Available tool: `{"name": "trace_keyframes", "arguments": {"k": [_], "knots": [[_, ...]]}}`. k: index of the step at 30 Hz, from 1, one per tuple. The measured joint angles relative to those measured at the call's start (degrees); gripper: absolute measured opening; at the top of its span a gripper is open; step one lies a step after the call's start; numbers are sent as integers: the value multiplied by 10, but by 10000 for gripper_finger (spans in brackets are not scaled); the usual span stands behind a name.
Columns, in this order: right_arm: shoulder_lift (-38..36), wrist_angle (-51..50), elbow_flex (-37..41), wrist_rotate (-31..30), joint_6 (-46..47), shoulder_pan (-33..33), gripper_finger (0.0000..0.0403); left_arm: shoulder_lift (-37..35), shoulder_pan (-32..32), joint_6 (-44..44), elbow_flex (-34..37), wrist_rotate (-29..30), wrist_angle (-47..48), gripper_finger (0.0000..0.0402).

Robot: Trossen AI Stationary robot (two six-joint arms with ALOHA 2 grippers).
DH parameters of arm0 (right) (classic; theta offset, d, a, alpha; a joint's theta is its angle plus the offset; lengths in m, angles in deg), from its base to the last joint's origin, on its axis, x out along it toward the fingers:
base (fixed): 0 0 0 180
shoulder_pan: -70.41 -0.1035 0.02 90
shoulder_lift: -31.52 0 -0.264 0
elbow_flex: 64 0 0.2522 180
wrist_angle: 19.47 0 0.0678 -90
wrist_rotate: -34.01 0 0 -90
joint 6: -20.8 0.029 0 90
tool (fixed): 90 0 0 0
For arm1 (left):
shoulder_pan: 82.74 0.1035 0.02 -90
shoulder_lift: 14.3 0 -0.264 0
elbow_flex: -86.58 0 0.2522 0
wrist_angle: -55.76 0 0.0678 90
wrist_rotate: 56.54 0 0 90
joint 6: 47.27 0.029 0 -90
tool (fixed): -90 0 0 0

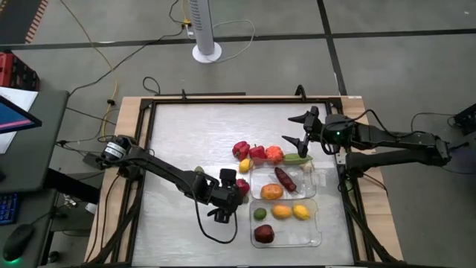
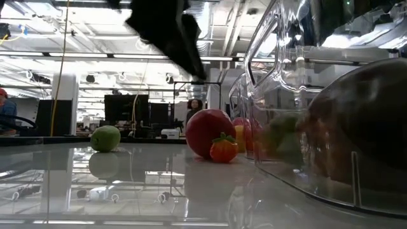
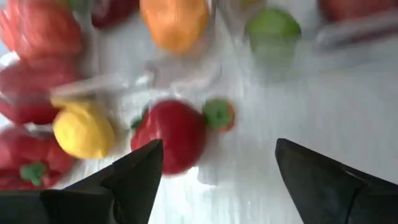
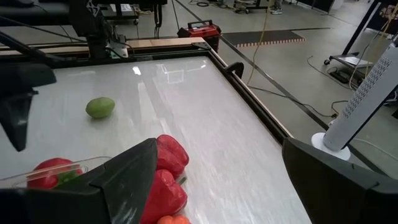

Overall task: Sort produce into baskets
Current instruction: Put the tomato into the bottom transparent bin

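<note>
Two clear trays lie side by side right of centre. The farther one (image 1: 306,181) holds a maroon piece (image 1: 285,179) and an orange one (image 1: 271,191). The nearer one (image 1: 314,231) holds a lime, orange, yellow and red fruits. Red peppers (image 1: 240,149), an orange tomato (image 1: 274,154) and a yellow fruit (image 1: 245,165) lie on the table beyond the trays. My left gripper (image 1: 232,196) is open just left of the trays, with a red fruit (image 3: 174,134) and a small green-topped piece (image 3: 217,115) right ahead of its fingers (image 3: 214,168). My right gripper (image 1: 291,129) hangs open above the far right.
A green fruit (image 1: 199,171) lies alone on the table left of the pile, beside my left arm; it also shows in the low view (image 2: 105,137) and the right wrist view (image 4: 99,107). A raised dark frame (image 1: 149,134) borders the table. The left half is bare tabletop.
</note>
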Motion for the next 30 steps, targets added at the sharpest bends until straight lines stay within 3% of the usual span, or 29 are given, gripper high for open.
{"name": "trace_keyframes", "arguments": {"k": [11, 19, 30], "knots": [[0, 0, 0, 0, 4, 0, 369, -1, 35, 13, 67, 35, -114, 277], [0, 0, 0, 0, 0, 0, 369, 6, 67, 14, 126, -26, -238, 277], [0, 0, 0, 0, 1, 0, 369, 10, 72, 43, 178, -25, -293, 276]]}}
